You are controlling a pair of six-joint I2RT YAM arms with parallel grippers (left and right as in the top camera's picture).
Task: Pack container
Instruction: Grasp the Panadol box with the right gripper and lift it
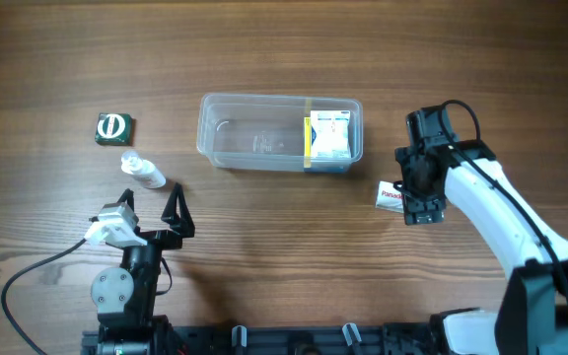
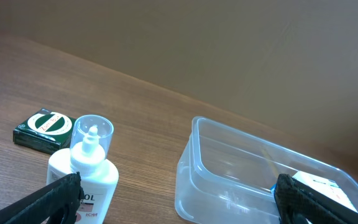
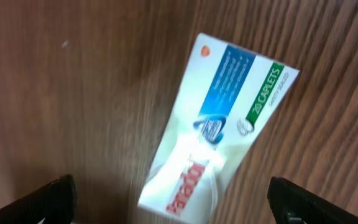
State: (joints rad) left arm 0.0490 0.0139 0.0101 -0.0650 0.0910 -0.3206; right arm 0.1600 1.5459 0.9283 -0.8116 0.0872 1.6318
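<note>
So, green box (image 1: 115, 128) upper left, little bottle (image 1: 143, 173) just below it, then the left gripper (image 1: 152, 209), fingers wide apart. The clear container (image 1: 254, 138) sits top centre on the table (image 1: 284, 247), carton (image 1: 327, 138) in its right end. Far right, the right gripper (image 1: 420, 202) is over a caplet box (image 1: 390, 195), fingers apart too.

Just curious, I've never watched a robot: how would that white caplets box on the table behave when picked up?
Probably light: the caplets box is a small carton. Lying flat, it shouldn't roll. Its glossy face might slide when pushed, and a squeeze from the fingers could dent it.
</note>
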